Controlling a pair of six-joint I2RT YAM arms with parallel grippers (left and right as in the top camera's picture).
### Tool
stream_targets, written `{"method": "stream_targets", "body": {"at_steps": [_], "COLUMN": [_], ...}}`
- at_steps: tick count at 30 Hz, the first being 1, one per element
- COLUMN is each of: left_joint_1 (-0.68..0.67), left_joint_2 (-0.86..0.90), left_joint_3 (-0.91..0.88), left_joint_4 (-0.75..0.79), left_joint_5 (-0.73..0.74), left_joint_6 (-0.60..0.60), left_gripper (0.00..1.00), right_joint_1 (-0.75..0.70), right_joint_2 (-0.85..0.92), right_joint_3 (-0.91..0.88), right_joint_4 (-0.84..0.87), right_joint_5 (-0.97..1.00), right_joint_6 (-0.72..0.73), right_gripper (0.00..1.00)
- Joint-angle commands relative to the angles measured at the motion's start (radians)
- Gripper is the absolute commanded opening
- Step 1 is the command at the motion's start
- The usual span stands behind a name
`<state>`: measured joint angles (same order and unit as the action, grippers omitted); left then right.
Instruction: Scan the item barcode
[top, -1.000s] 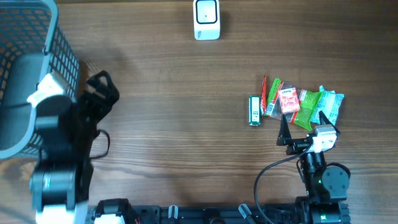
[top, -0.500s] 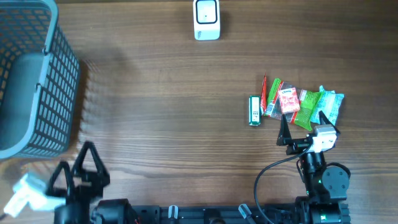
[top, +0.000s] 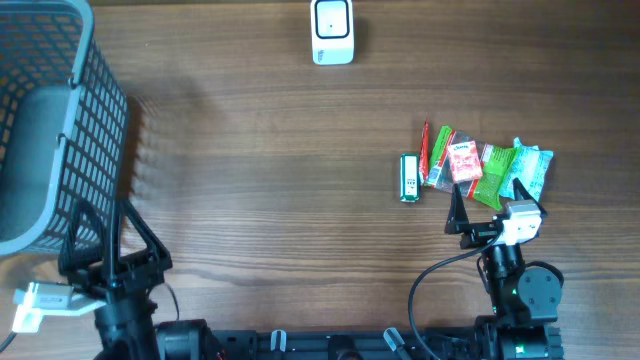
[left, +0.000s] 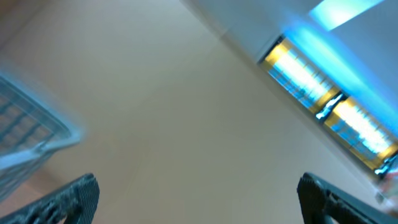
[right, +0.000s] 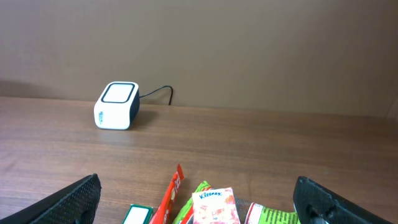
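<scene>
Overhead, the left gripper (top: 108, 228) is hanging over the table's near left corner, just beside the grey plastic mesh basket (top: 60, 110). Its two black fingers are standing spread wide with nothing between them. Its wrist camera is pointing upward at blurred ceiling lights (left: 329, 93), with the basket's rim showing at the left edge.

The right gripper (top: 488, 200) is hovering at the near edge of a pile of small packets (top: 500, 165), its jaws also gaping wide and gripping nothing. A small green-and-white box (top: 409, 178) is lying at the pile's left end, beside a red stick packet (top: 426, 150). A pink Kleenex tissue pack (top: 463, 160) is resting on top.

The white cube-shaped barcode scanner (top: 332, 30) is sitting at the far edge of the brown wooden table (top: 280, 180), well apart from the pile.
</scene>
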<state>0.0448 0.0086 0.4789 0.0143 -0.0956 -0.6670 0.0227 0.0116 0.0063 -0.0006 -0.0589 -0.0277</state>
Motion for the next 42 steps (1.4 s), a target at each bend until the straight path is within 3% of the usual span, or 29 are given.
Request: {"method": "stream_targets", "body": {"at_steps": [1, 3, 12, 17, 21, 27, 29, 35, 42], "left_joint_1": [-0.002, -0.002, -0.002, -0.002, -0.002, -0.002, -0.002, -0.002, -0.002], "left_joint_2": [-0.004, -0.004, -0.005, -0.005, -0.005, -0.005, -0.005, -0.005, -0.005], "left_joint_3": [-0.172, -0.265, -0.465, -0.473, -0.473, -0.473, -0.473, -0.473, -0.473], "left_joint_4": [0.26, 0.368, 0.362, 0.193, -0.064, -0.091, -0.092, -0.092, -0.091], "left_joint_5": [0.043, 0.042, 0.042, 0.042, 0.019, 0.106, 0.122, 0.125, 0.125], "left_joint_6": [0.009, 0.009, 0.061, 0.061, 0.07, 0.445, 0.514, 0.638, 0.627], "left_gripper": [1.0, 1.0, 1.0, 1.0, 1.0, 1.0, 1.0, 1.0, 1.0], "right_joint_1": [-0.003, -0.003, -0.003, -0.003, -0.003, -0.003, -0.003, -0.003, -0.003], "right_joint_2": [-0.008, -0.008, -0.008, -0.008, -0.008, -0.008, -0.008, -0.008, -0.008], "right_joint_3": [-0.002, -0.002, -0.002, -0.002, -0.002, -0.002, -0.002, -0.002, -0.002], "right_joint_4": [0.003, 0.003, 0.003, 0.003, 0.003, 0.003, 0.003, 0.003, 0.003], "right_joint_5": [0.008, 0.008, 0.008, 0.008, 0.008, 0.008, 0.008, 0.008, 0.008], "right_joint_6": [0.008, 0.008, 0.008, 0.008, 0.008, 0.008, 0.008, 0.008, 0.008], "right_gripper": [1.0, 0.99, 1.0, 1.0, 1.0, 1.0, 1.0, 1.0, 1.0]}}
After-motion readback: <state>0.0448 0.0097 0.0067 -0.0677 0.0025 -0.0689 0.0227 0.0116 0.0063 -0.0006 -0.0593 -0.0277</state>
